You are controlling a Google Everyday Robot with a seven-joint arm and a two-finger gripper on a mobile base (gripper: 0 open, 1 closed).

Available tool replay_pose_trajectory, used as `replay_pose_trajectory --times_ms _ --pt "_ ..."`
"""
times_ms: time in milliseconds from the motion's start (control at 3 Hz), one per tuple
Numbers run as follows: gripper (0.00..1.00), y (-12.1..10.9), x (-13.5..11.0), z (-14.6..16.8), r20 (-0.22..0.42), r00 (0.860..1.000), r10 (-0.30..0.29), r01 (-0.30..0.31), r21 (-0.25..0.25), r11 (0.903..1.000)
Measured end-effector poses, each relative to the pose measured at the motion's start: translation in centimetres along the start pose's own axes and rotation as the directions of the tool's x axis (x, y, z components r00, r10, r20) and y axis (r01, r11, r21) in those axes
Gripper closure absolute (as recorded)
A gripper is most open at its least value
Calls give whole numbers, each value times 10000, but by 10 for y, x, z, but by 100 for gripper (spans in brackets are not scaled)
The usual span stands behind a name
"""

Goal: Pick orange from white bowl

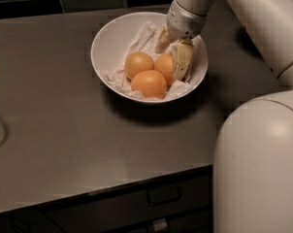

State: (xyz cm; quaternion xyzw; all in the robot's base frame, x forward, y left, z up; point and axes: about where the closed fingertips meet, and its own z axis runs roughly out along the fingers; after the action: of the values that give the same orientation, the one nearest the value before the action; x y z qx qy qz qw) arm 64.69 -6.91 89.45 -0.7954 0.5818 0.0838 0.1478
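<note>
The tool point(170, 61) hangs inside the white bowl point(112, 42), fingers spread to straddle the rightmost orange point(163, 66), seemingly not yet clamped.

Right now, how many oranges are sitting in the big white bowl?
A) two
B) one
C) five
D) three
D: the white bowl holds a front orange, a left orange and a right orange, with the gripper down inside the bowl at the right orange.
</note>
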Motion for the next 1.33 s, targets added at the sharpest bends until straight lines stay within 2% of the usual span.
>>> replay_pose_trajectory --times_ms 333,667,1000,1333 --pt "38 -2 -2 -4 -121 9999 -84 84 -3 10000" --pt "32 -1 -2 -1 -11 9999 -103 103 -132 9999" --pt "32 -1 -4 3 118 9998 -163 166 -249 9996" --pt "17 -3 -8 9 231 9993 -311 320 -399 9987"
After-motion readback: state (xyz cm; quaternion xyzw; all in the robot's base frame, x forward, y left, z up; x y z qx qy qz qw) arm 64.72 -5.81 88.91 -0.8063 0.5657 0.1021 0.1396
